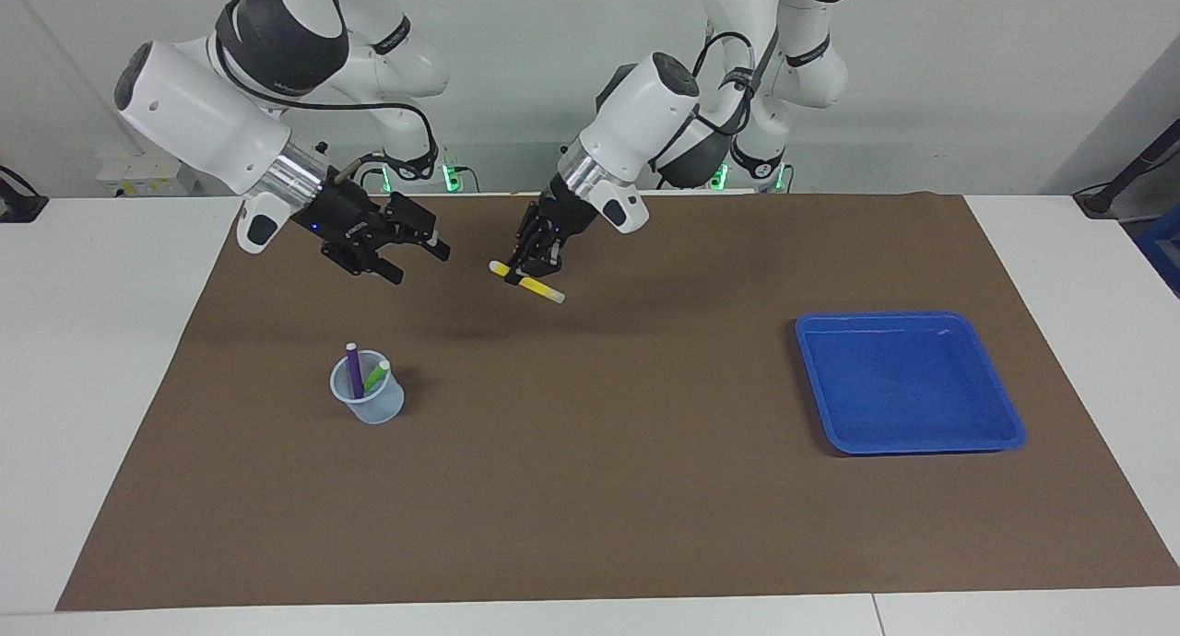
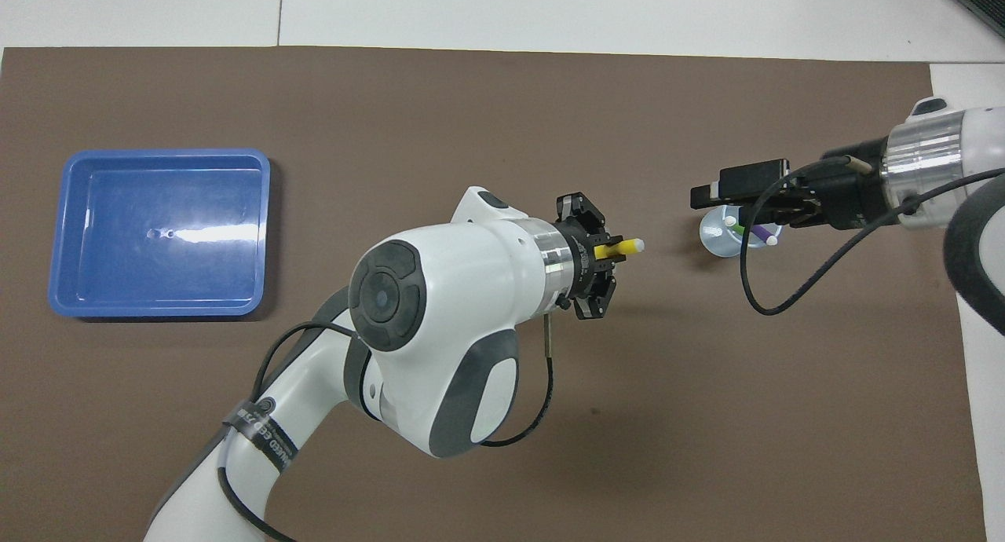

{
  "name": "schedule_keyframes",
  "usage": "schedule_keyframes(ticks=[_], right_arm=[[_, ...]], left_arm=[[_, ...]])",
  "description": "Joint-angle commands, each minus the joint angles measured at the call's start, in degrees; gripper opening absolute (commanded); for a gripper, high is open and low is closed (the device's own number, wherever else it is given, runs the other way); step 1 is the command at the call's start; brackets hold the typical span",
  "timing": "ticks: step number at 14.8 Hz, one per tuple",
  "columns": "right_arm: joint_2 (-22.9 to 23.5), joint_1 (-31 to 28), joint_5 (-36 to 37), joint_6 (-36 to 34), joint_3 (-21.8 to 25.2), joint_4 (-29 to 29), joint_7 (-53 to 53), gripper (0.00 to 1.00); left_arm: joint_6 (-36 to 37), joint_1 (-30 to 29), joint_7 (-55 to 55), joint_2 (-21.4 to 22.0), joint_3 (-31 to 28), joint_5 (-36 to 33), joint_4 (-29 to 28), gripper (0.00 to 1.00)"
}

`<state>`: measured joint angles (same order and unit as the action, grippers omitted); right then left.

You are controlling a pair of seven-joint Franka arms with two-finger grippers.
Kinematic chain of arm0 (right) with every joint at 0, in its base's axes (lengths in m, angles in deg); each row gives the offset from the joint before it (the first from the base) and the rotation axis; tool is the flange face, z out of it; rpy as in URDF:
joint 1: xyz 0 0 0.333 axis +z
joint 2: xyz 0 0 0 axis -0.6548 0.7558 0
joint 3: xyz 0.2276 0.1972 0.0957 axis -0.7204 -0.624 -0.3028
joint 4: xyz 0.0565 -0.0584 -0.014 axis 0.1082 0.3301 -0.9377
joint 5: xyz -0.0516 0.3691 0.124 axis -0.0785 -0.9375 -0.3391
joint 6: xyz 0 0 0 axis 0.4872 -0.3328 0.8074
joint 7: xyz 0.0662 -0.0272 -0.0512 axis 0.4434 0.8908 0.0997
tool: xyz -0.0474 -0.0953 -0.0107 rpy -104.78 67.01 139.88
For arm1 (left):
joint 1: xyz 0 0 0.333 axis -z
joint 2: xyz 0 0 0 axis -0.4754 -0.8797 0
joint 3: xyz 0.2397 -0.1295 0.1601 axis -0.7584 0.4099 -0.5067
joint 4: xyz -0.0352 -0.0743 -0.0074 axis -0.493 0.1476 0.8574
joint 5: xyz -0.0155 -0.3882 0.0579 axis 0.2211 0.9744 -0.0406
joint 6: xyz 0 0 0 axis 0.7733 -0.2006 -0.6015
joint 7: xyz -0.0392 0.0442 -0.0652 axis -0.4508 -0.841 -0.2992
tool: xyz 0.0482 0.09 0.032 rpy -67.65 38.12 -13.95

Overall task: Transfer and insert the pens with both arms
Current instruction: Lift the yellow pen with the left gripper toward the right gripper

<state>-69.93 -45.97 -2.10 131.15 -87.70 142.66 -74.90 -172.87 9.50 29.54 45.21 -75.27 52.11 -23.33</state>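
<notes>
Left gripper (image 1: 537, 265) clamped mid-shaft on yellow pen (image 1: 526, 282), ends sticking out toward 10 and 4 o'clock in facing view; right gripper (image 1: 417, 252) spread, empty.

The left arm (image 1: 645, 111) reaches out from its base and bends down toward the middle of the table; the left gripper (image 1: 537, 265) is in the air with its fingers closed. The right arm (image 1: 212, 111) slopes down, and the right gripper (image 1: 415, 246) is raised with its fingers spread wide.
</notes>
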Motion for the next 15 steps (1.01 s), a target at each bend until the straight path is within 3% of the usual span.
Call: schedule_keyframes(ticks=[1, 3, 5, 8, 10, 15], right_arm=[[-2.0, 0.8, -1.5, 2.8, -0.2, 2.4, -0.5, 1.0], [-2.0, 0.8, -1.3, 2.8, -0.1, 2.4, -0.2, 0.95], [-2.0, 0.9, -0.6, 2.8, -0.2, 2.4, -0.2, 0.87], [-2.0, 0.9, -0.5, 2.6, -0.1, 2.4, -0.1, 0.67], [-2.0, 0.9, -0.4, 2.3, -0.2, 2.4, -0.1, 0.6], [-1.9, 2.3, -0.4, 2.8, -0.2, 2.2, -0.9, 0.59]], left_arm=[[-8.4, 3.5, 1.2, -1.0, -0.8, 1.9, -0.6, 0.0], [-13.5, 5.3, 1.6, -1.2, -0.9, 2.5, -1.1, 0.0], [-13.9, 5.3, 1.7, -1.6, -1.0, 2.4, -0.4, 0.0], [-15.9, 5.2, 1.6, -1.6, -1.1, 2.4, -0.3, 0.0], [-16.2, 4.9, 1.5, -2.3, -1.1, 2.0, 0.8, 0.0], [-16.3, 4.9, 1.6, -6.2, -1.3, 1.4, 4.7, 0.0]])
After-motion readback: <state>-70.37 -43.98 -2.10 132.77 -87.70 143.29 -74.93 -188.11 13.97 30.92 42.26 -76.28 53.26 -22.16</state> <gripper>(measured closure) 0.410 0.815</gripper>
